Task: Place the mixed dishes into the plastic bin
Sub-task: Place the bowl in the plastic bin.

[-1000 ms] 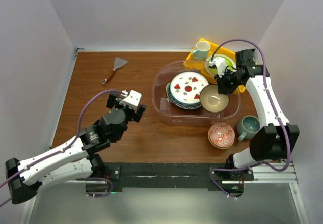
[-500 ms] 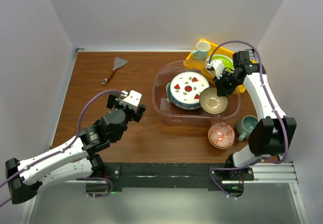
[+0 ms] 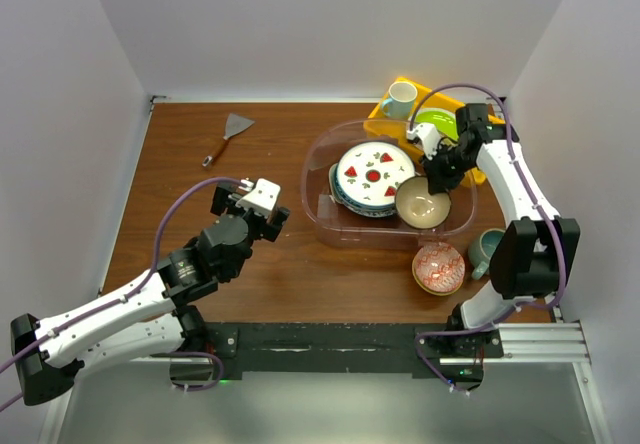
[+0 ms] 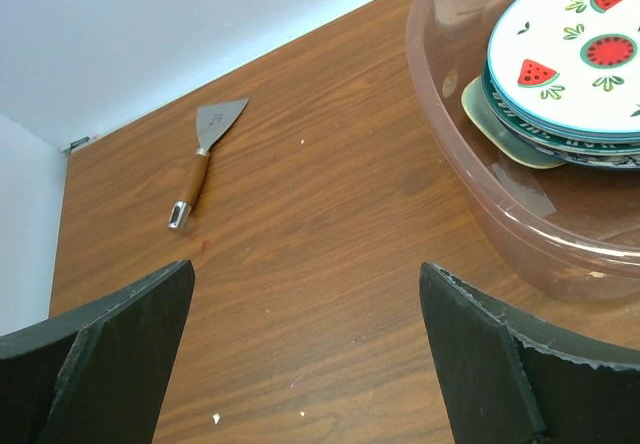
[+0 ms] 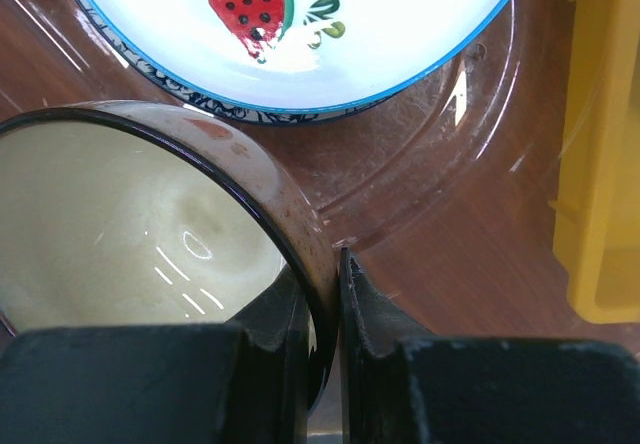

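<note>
The plastic bin (image 3: pixel 340 229) stands right of centre and holds a stack of plates, topped by a white plate with red fruit marks (image 3: pixel 372 172). Beside that stack, inside the bin, sits the tan bowl (image 3: pixel 423 202). My right gripper (image 5: pixel 325 284) is shut on the tan bowl's rim (image 5: pixel 300 234), one finger inside and one outside. The red-patterned bowl (image 3: pixel 438 267) lies on the table in front of the bin. Next to it, the grey-teal mug (image 3: pixel 487 249) is partly hidden by my right arm. My left gripper (image 4: pixel 310 314) hangs open over bare wood, left of the bin (image 4: pixel 450 134).
A yellow tray (image 3: pixel 385 114) behind the bin carries a lime-green plate (image 3: pixel 440 122) and a white mug (image 3: pixel 401 96). A wooden-handled scraper (image 3: pixel 228 136) lies at the back left. White walls close in the table on three sides.
My right arm's elbow has swung left, covering more of the grey-teal mug; the tan bowl stays gripped in the bin. The left arm has not moved.
</note>
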